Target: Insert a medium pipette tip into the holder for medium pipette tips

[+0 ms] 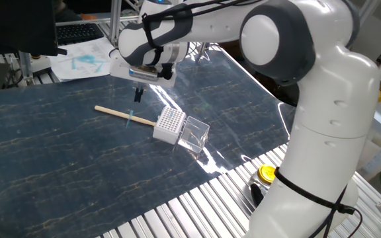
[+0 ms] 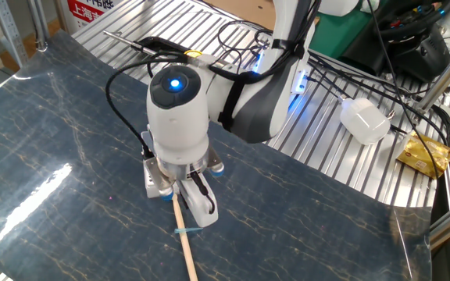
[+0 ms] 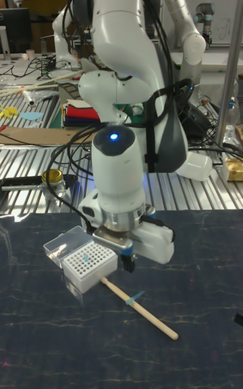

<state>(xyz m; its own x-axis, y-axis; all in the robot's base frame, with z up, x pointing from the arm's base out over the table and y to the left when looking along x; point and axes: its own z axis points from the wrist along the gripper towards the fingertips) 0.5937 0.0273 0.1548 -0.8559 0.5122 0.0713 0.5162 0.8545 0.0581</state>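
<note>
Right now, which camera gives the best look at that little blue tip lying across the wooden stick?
The tall fixed view shows the blue tip most clearly, lying across the wooden stick with nothing in front. One fixed view shows only a faint sliver. The other fixed view shows it thin, just below the gripper.

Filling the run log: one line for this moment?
gripper: above pale blue translucent pipette tip | tip: across tan wooden stick | white grid-top tip holder: lid open

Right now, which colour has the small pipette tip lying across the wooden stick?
The pipette tip is pale translucent blue, clearest in the tall fixed view.
</note>
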